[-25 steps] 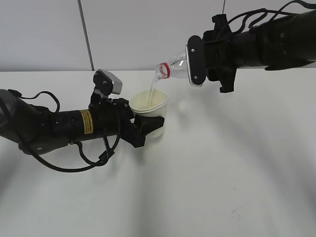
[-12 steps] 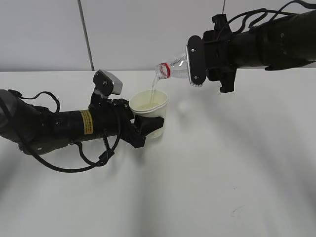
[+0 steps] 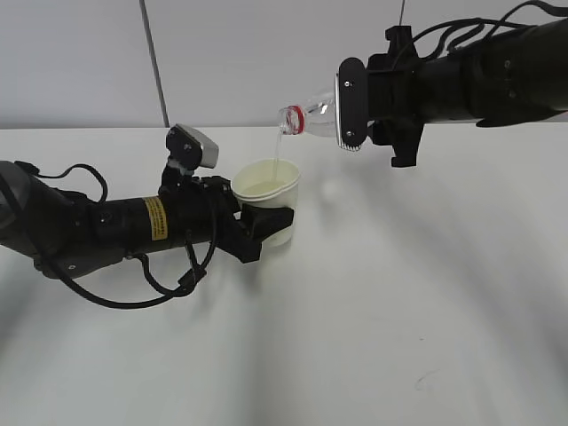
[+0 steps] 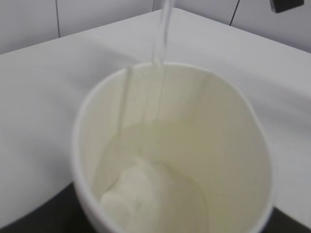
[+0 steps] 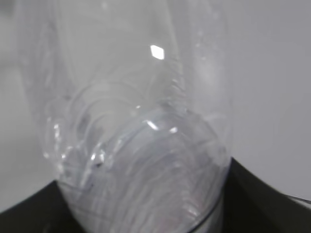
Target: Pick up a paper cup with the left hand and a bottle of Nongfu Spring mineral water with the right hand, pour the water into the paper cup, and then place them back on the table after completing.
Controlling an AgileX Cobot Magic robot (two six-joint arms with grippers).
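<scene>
White table and pale wall frame one paper cup and one clear bottle. Water falls in a thin stream into the part-filled cup. The left hand lies low and level, clasping the cup. The right hand, raised, grasps the tipped bottle.

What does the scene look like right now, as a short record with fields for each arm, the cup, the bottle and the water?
left hand: gripping the paper cup by its side, upright
right hand: holding the bottle tilted, mouth down toward the cup
bottle: clear, uncapped, red neck ring
water: thin stream falling from the bottle mouth into the cup
cup contents: partly filled, seen in the left wrist view
table: white
</scene>
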